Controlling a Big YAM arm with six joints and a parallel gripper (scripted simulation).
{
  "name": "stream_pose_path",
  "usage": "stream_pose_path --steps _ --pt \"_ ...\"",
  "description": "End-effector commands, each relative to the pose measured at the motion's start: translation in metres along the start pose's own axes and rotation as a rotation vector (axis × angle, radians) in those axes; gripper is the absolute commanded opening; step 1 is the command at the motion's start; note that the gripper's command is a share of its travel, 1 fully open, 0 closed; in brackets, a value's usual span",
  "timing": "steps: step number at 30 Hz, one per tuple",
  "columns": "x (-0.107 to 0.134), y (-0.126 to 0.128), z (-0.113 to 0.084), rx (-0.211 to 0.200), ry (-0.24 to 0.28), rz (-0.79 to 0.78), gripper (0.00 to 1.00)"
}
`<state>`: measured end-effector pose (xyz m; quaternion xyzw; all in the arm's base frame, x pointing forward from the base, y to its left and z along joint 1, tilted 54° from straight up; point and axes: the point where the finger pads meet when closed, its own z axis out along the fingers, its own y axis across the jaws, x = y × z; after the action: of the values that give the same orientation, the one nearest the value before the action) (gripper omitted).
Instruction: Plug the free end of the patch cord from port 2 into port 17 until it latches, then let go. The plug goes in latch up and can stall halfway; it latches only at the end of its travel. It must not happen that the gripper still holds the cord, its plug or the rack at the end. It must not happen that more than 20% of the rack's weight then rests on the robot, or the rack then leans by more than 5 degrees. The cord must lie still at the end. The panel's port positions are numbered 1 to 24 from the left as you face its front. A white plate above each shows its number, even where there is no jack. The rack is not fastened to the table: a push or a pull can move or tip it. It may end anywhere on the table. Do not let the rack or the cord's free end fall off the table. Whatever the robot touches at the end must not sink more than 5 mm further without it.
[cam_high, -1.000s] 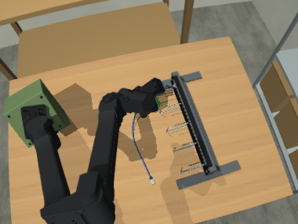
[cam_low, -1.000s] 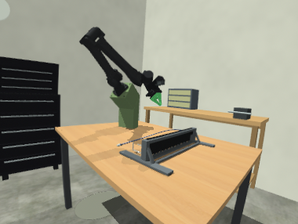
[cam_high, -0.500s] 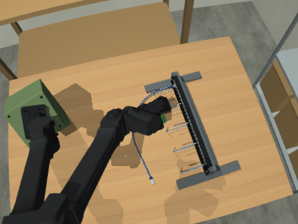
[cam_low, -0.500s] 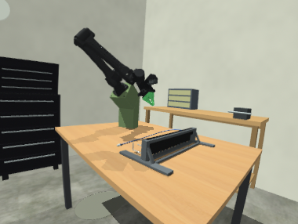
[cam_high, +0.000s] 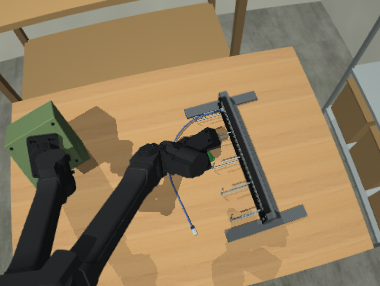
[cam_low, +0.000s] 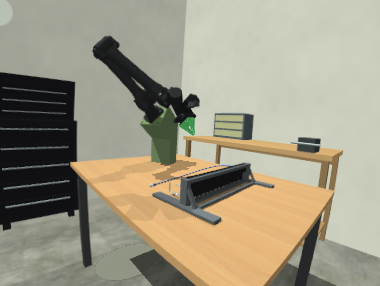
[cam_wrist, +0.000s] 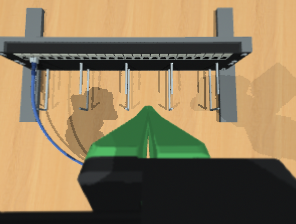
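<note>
My gripper (cam_high: 213, 159) (cam_low: 193, 133) (cam_wrist: 148, 111) is shut and empty; its green fingertips meet high above the table, in front of the rack. The rack (cam_high: 251, 155) (cam_low: 185, 192) (cam_wrist: 125, 40) stands upright on two feet. The blue patch cord (cam_high: 182, 201) (cam_wrist: 42, 128) has one end plugged in near the left end of the jack row in the wrist view. It arcs out and passes under the arm. Its free plug (cam_high: 193, 228) (cam_low: 151, 185) lies on the table, away from the rack, and is outside the wrist view. The port numbers are too small to read.
Several thin wire cable holders (cam_high: 235, 190) (cam_wrist: 127, 92) stick out from the rack on the cord's side. The rack's feet (cam_high: 295, 213) (cam_low: 205, 215) (cam_wrist: 227, 100) reach out at both ends. The arm's green base (cam_high: 35, 125) (cam_low: 164, 145) stands at the table's far side from the rack.
</note>
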<state>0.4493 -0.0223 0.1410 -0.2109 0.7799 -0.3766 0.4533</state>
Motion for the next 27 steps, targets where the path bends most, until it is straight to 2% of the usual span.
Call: stream_pose_path --steps 1,7,15,17,23,27 --pt "-0.005 -0.007 0.008 0.015 -0.007 -0.003 0.00" --pt "-0.006 -0.008 0.038 0.019 -0.010 -0.001 0.00" --pt "-0.003 -0.007 0.105 0.019 -0.009 -0.003 0.00" --pt "-0.003 -0.007 0.105 0.019 -0.009 -0.003 0.00" --pt "-0.001 -0.006 0.140 0.017 -0.007 -0.005 0.00" --pt "0.002 -0.003 0.145 0.010 0.001 -0.009 0.00"
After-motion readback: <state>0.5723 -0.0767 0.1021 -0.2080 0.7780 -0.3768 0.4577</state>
